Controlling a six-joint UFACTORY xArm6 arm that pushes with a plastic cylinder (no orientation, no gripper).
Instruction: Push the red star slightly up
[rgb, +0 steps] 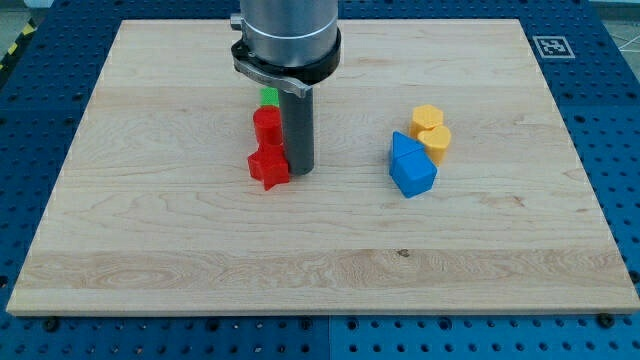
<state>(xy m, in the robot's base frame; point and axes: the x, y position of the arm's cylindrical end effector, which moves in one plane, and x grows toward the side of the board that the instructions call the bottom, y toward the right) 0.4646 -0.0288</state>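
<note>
The red star (267, 166) lies on the wooden board left of centre. My tip (300, 171) stands right beside it, at its right edge, touching or nearly touching. Directly above the star sits a red block (266, 126) of rounded shape, and above that a green block (269, 96) peeks out, mostly hidden by the arm's body.
To the view's right, a blue block (412, 166) sits with two yellow blocks (432, 130) above and to its right, touching it. The wooden board (150, 220) ends at a blue perforated table. A marker tag (549, 45) is at the board's top right corner.
</note>
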